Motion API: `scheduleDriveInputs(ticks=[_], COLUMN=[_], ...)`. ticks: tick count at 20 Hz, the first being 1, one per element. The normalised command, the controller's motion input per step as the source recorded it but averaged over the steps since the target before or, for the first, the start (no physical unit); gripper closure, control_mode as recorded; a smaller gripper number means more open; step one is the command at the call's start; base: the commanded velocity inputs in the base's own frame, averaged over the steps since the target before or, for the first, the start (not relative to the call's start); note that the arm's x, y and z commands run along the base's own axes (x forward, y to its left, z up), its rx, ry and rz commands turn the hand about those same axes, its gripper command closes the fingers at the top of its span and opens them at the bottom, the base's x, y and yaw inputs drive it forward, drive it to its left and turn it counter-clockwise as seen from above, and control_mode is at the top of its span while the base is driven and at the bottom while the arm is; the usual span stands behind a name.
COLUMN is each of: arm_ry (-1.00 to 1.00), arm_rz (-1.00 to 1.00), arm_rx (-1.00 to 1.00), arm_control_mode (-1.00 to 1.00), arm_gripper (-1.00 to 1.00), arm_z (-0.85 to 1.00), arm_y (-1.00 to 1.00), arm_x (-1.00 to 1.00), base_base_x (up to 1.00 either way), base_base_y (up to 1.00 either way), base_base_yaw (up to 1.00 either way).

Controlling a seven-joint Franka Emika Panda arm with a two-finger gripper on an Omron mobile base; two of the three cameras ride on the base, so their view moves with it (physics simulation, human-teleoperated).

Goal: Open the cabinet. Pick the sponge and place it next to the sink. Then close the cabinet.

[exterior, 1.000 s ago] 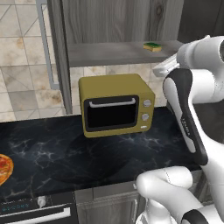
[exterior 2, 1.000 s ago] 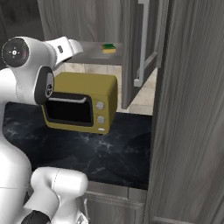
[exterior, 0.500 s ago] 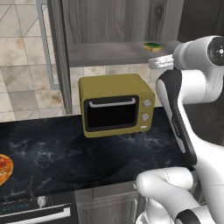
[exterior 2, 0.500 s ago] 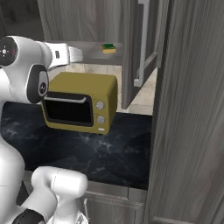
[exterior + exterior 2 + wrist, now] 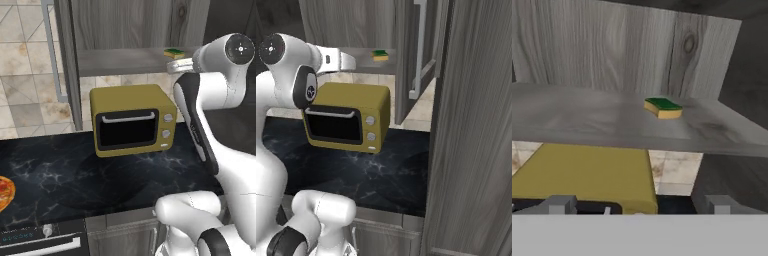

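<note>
The cabinet [image 5: 125,25] stands open, its left door [image 5: 65,65] swung out beside the shelf [image 5: 125,61]. A yellow sponge with a green top [image 5: 175,52] lies on that shelf [image 5: 587,117] near its right end, also seen as the sponge [image 5: 380,55] and the sponge [image 5: 663,108]. My gripper [image 5: 175,66] hovers level just in front of and slightly below the shelf edge, short of the sponge. The gripper [image 5: 640,205] is open, fingertips [image 5: 562,204] wide apart with nothing between them. The gripper [image 5: 352,62] points toward the shelf [image 5: 363,52]. The sink is out of view.
A mustard-yellow microwave [image 5: 132,120] sits on the black marble counter [image 5: 50,170] right under the shelf. A tall cabinet's side [image 5: 476,125] looms close at the right, the open right door [image 5: 406,60] with its bar handle behind. A pizza [image 5: 4,192] lies at far left.
The arm's upper joint has lifted, and the hand has levelled and edged a little closer to the shelf. The sponge has not moved and the gripper stayed open.
</note>
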Motion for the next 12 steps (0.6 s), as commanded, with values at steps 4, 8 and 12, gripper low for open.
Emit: scheduleDriveInputs(ticks=[4, 8, 12], arm_ry=[0.11, 0.07, 0.05], arm_rz=[0.02, 0.02, 0.00], arm_rx=[0.00, 0.00, 0.00], arm_control_mode=[-1.00, -1.00, -1.00], arm_gripper=[-1.00, -1.00, -1.00], arm_z=[0.00, 0.00, 0.00], arm_y=[-0.21, -0.16, -0.17], arm_x=[0.52, 0.61, 0.68], base_base_x=[0.00, 0.00, 0.00], base_base_y=[0.00, 0.00, 0.00], base_base_yaw=[0.00, 0.00, 0.00])
